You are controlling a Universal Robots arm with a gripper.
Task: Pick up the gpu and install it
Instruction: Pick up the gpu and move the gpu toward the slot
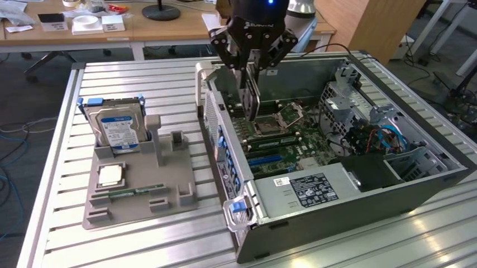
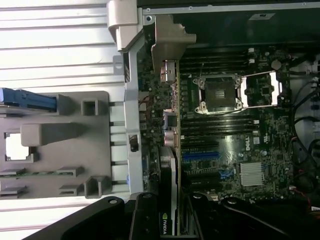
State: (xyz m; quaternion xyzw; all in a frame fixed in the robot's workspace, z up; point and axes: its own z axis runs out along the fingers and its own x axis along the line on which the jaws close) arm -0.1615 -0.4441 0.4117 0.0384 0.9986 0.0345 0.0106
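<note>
Dark gpu (image 1: 251,103) — held upright, edge-on, over the motherboard (image 1: 302,142)

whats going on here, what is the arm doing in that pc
The arm's gripper is shut on the gpu and holds it on edge inside the open computer case, over the motherboard and close to the case's rear wall. The card has not yet reached a slot. On the exterior view's left, a hard drive stands in a grey parts holder.
</note>
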